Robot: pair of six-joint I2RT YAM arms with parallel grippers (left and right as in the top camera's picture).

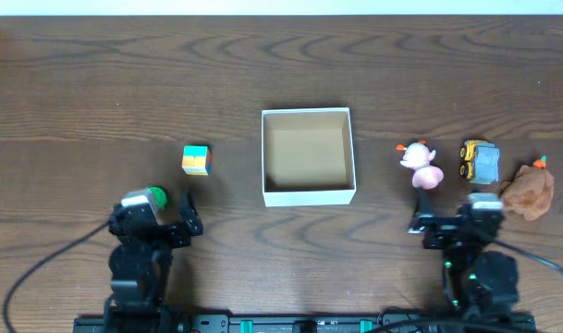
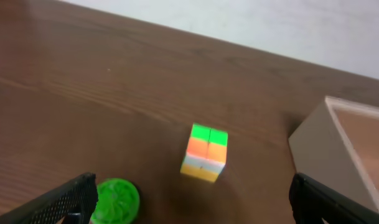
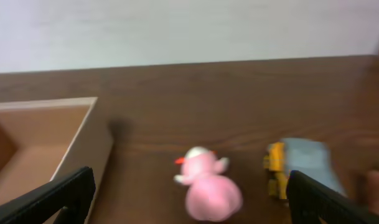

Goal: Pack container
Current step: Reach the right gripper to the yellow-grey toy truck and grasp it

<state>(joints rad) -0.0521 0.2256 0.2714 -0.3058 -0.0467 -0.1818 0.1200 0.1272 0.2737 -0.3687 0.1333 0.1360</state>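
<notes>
The container [image 1: 308,195], a square white box with a tan inside, stands open and empty at the table's middle; its wall shows in the left wrist view [image 2: 313,146] and the right wrist view [image 3: 83,149]. A colourful cube [image 1: 196,159] [image 2: 205,152] lies left of it. A green round toy [image 1: 156,196] [image 2: 116,200] sits by my left gripper's left finger. My left gripper [image 1: 159,220] [image 2: 189,208] is open and empty. A pink duck toy [image 1: 422,166] [image 3: 206,185] lies ahead of the open fingers of my right gripper [image 1: 447,222] [image 3: 188,208], which is empty.
A yellow and grey toy truck [image 1: 479,161] [image 3: 300,167] lies right of the duck. A brown plush with an orange tip [image 1: 529,191] lies at the far right. Black cables run from both grippers out to the sides.
</notes>
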